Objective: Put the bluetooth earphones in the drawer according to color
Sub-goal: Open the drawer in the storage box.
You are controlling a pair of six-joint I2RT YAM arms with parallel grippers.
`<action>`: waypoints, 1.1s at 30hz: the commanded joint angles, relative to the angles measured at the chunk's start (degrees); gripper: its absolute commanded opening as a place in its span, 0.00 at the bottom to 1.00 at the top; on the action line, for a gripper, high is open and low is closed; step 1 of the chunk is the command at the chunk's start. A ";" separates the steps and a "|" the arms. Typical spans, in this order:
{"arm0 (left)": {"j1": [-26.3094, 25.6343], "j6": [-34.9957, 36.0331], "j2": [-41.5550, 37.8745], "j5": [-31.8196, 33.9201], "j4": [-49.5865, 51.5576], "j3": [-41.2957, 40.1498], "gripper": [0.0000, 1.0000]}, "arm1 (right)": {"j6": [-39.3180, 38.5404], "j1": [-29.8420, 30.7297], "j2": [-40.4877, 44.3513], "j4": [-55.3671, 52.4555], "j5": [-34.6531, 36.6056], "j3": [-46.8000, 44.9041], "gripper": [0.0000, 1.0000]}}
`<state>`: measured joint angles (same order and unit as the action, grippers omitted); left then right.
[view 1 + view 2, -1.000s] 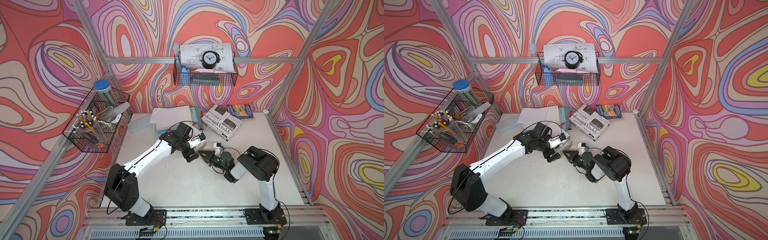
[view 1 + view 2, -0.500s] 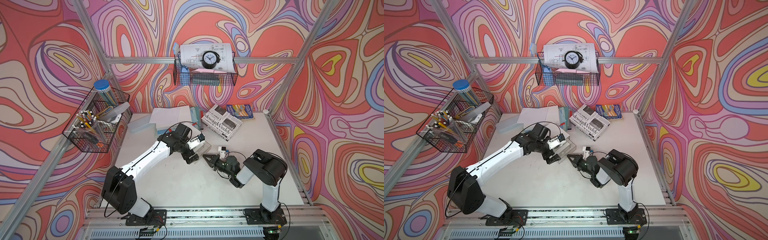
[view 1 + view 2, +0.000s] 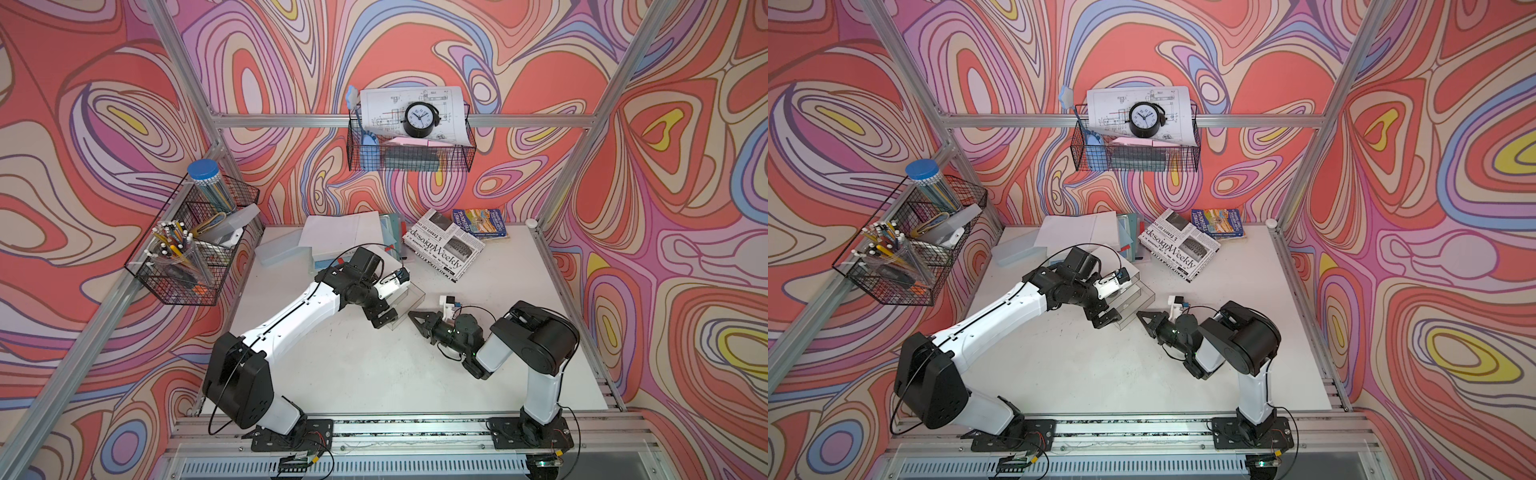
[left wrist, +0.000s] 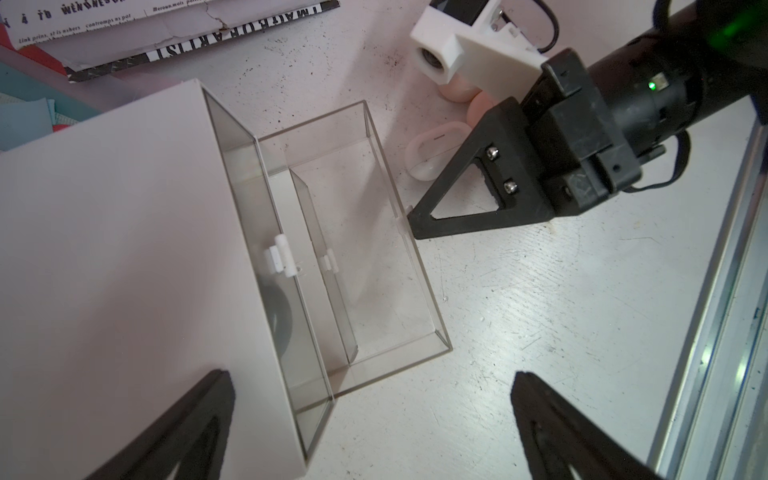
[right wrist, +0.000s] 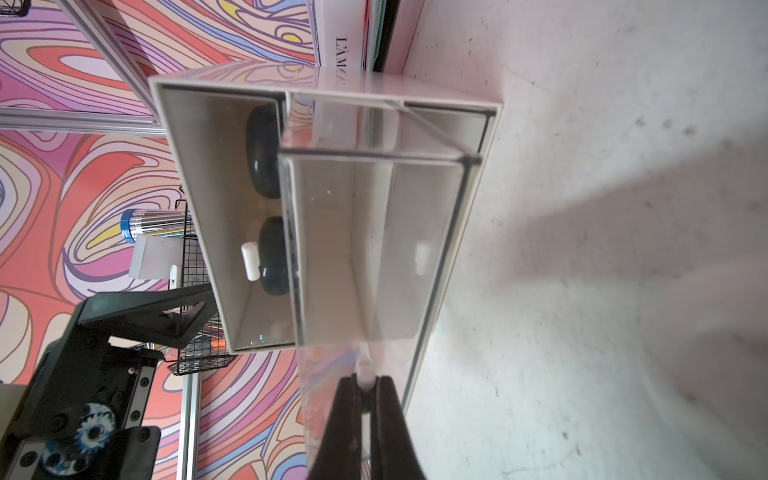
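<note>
A small white drawer unit (image 4: 124,232) with clear drawers stands mid-table. Its lowest drawer (image 4: 386,266) is pulled out and holds nothing. My right gripper (image 5: 365,386) is shut on that drawer's small handle tab, and in a top view this right gripper (image 3: 415,318) lies low at the drawer front. Two glossy black earphone cases (image 5: 262,151) lie in the top drawer. Behind the right gripper, one white case (image 4: 428,153) and two pale pink cases (image 4: 457,93) sit on the table. My left gripper (image 4: 370,374) hangs open over the unit's front corner, holding nothing.
A newspaper (image 3: 442,249) and a colourful book (image 3: 480,222) lie at the back right. Papers and folders (image 3: 340,232) are stacked behind the drawer unit. A wire basket of pens (image 3: 187,249) hangs on the left wall, and another basket with a clock (image 3: 411,145) hangs on the back wall.
My right gripper has drawn back from the unit, sliding the lowest drawer out with it. The left arm has barely shifted.
</note>
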<state>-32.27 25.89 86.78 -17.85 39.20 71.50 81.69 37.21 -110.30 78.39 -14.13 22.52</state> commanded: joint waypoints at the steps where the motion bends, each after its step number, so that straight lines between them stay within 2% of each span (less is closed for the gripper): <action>1: -0.08 -1.55 1.11 -1.05 6.61 -1.54 0.99 | -0.94 0.23 -0.57 -3.67 -0.18 0.11 0.05; 3: -0.07 -1.59 1.04 -1.04 6.59 -1.63 0.99 | -0.86 0.23 -1.16 -2.50 -0.54 0.66 0.12; 12: -0.09 -1.46 0.85 -0.80 6.44 -1.79 0.99 | -0.87 0.23 1.14 1.06 1.95 -1.49 0.27; 18: -0.07 -2.34 -0.21 1.09 4.17 -2.01 0.99 | -5.71 0.23 9.39 -7.49 2.66 -2.14 0.50; 22: -0.03 -3.09 -3.68 3.10 -0.16 -3.90 0.99 | -10.98 0.01 19.97 -21.79 3.31 -0.77 0.62; 24: 0.18 -3.70 -5.84 1.98 -3.07 -5.12 0.99 | -14.66 -0.08 26.62 -32.12 4.04 0.77 0.66; 29: 0.38 -6.75 -9.83 -1.06 -9.19 -6.34 0.99 | -28.01 -0.38 44.30 -70.62 12.60 10.30 0.79; 33: 0.37 -8.42 -12.34 -0.91 -13.91 -8.23 0.99 | -35.24 -1.50 50.63 -93.41 20.46 18.77 0.83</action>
<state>-32.21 19.84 76.47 -17.61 30.35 64.73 55.68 36.53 -62.17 11.33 -1.78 37.30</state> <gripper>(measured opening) 0.987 0.824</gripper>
